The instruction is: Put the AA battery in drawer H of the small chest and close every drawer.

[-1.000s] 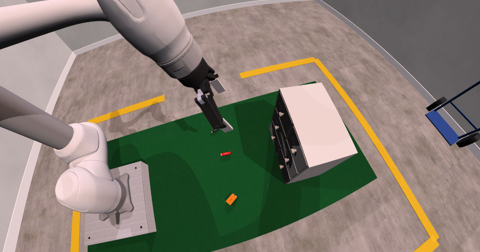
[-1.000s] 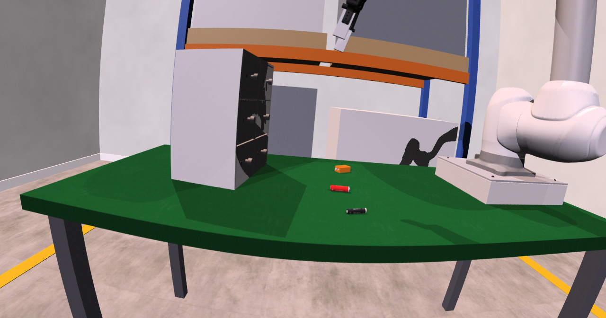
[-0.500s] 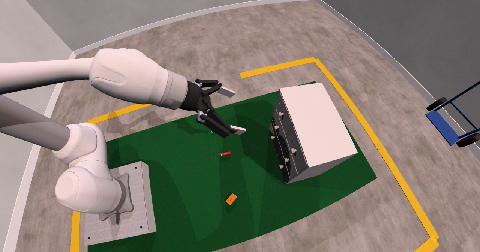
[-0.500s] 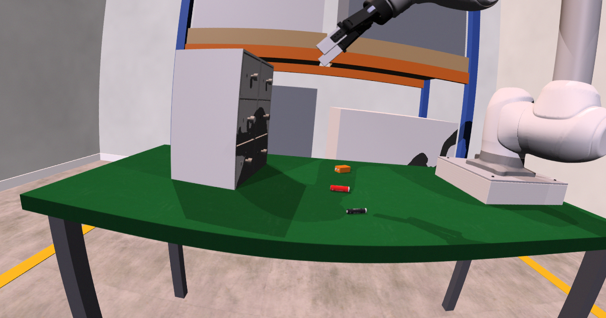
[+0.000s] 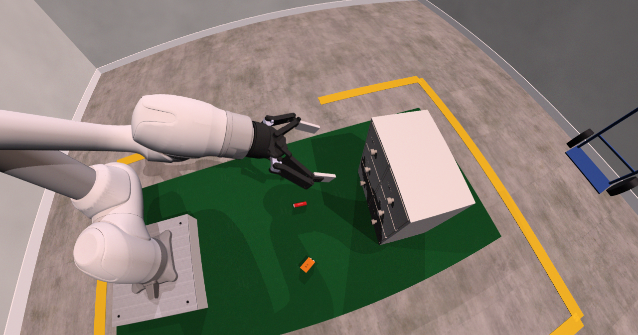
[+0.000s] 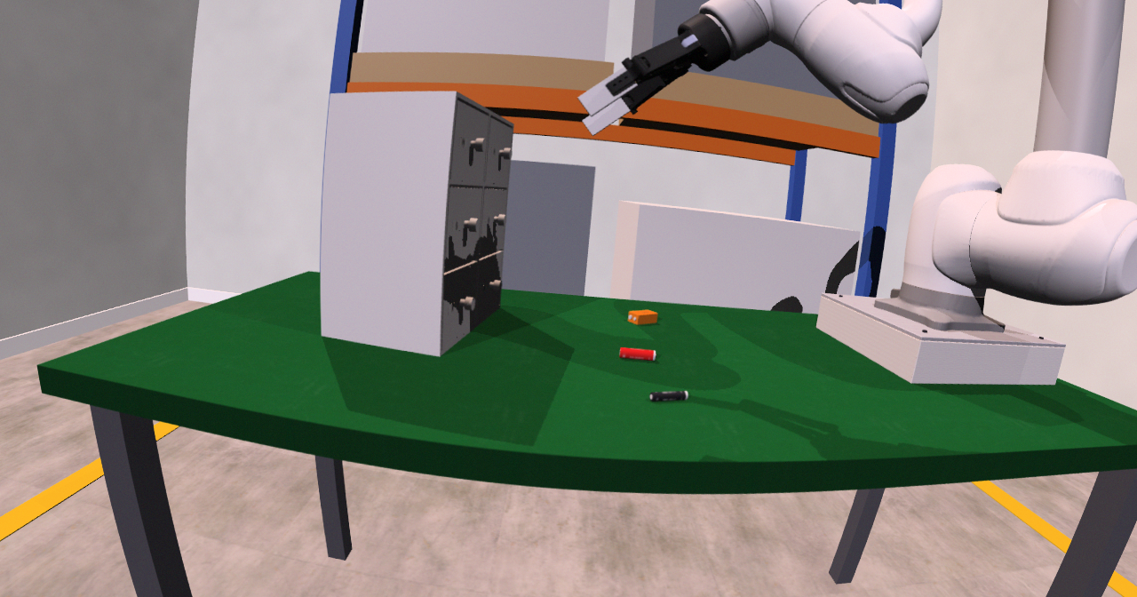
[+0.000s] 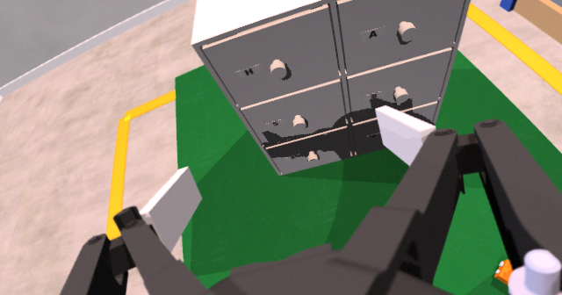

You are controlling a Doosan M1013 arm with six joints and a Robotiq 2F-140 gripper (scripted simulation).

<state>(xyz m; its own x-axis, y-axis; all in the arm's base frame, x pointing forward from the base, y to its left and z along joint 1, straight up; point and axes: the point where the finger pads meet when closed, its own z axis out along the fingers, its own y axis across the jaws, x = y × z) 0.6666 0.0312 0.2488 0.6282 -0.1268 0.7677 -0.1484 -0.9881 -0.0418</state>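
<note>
The chest (image 5: 419, 163) (image 6: 389, 219) (image 7: 263, 1) stands upright with all visible drawers pushed in. Drawer H (image 5: 379, 163) (image 6: 469, 171) (image 7: 307, 49) is the top left one in the wrist view, with a round knob (image 7: 278, 69). My gripper (image 5: 326, 152) (image 6: 586, 115) (image 7: 284, 155) is open and empty, high above the table in front of the chest, tilted down toward it. A red battery (image 5: 299, 204) (image 6: 637, 354), the AA by its size, lies on the table. A smaller black battery (image 6: 668, 395) lies nearer the exterior camera. Their labels are unreadable; the top view does not show the black one.
An orange block battery (image 5: 307, 264) (image 6: 642, 316) (image 7: 504, 272) lies on the green table (image 5: 240, 199) (image 6: 238, 386), beyond the red battery in the exterior view. Drawer A (image 7: 426, 5) is beside drawer H. The arm's base plate (image 5: 178, 261) (image 6: 985, 362) is opposite the chest.
</note>
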